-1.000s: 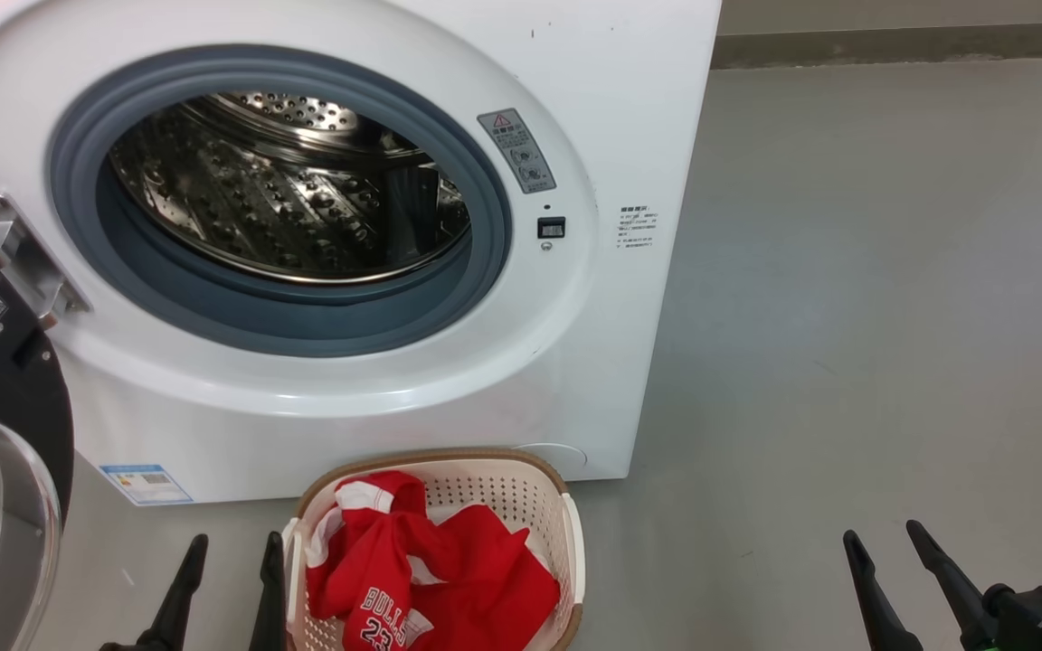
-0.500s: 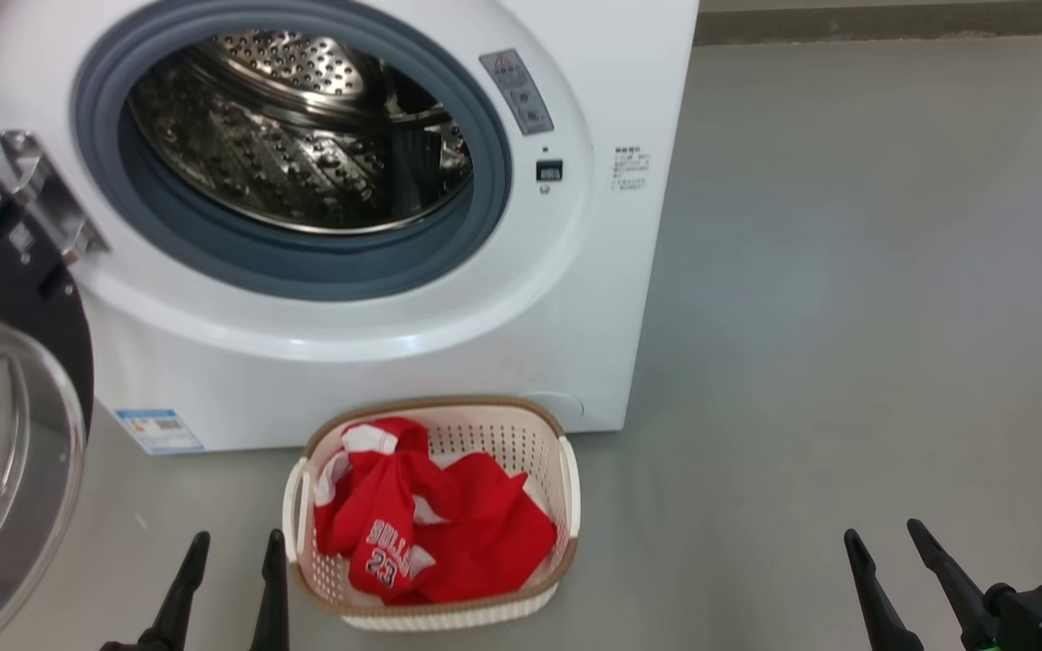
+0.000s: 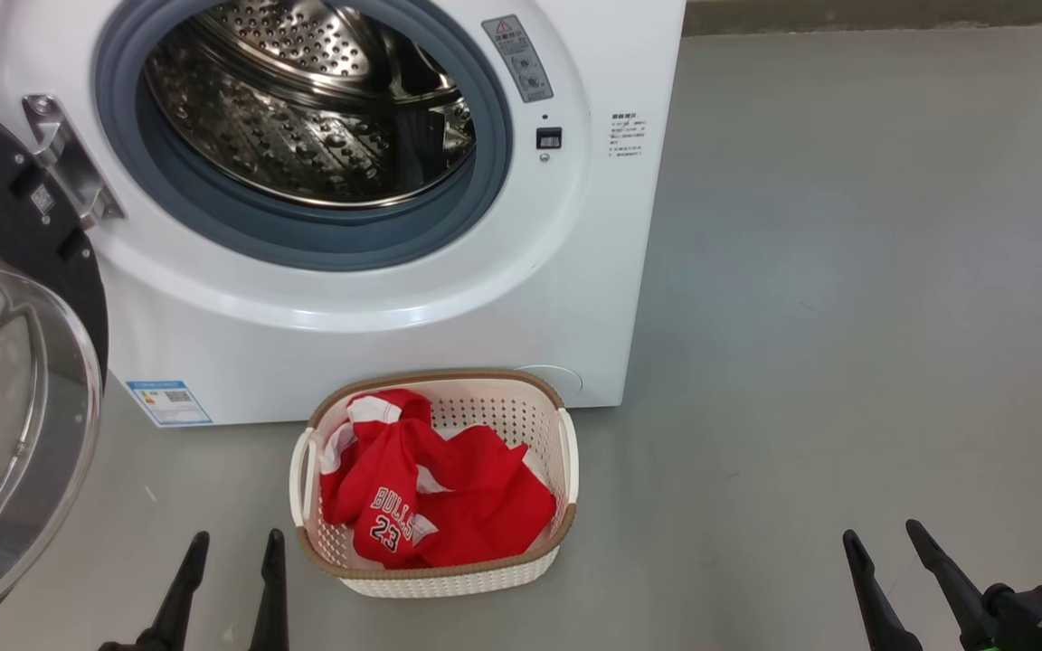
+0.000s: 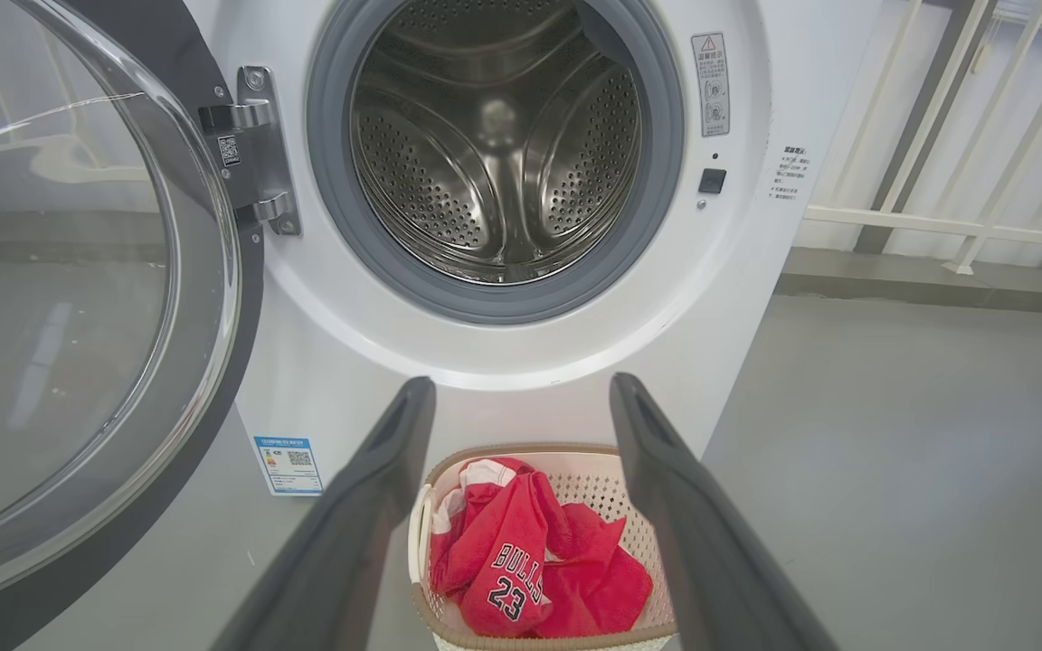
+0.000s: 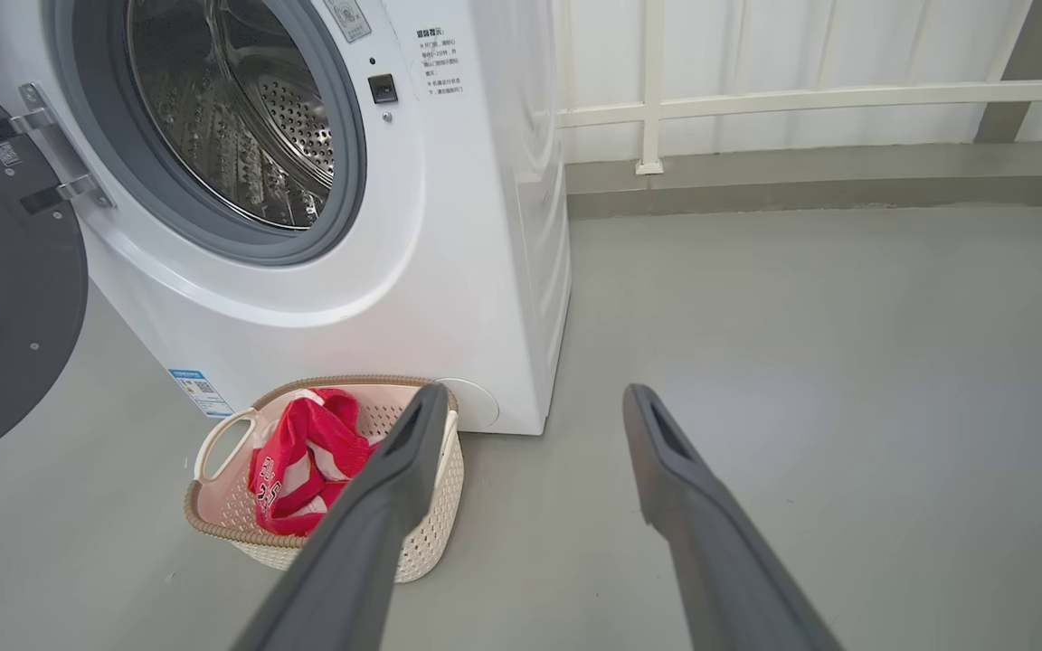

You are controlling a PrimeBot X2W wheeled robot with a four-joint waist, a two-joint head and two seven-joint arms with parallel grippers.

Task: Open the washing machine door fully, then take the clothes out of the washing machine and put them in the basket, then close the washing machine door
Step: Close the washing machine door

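The clothes (image 3: 435, 493) lie in the basket (image 3: 449, 579) and the washing machine (image 3: 394, 334) drum (image 3: 304, 117) looks bare, so I'm at closing: left gripper (image 3: 238, 537) and right gripper (image 3: 882, 530) hang apart, empty, and the left must push the swung-open door (image 3: 14, 362) shut.

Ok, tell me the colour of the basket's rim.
The rim is brown with a woven look, on the cream basket; the head view shows it best.
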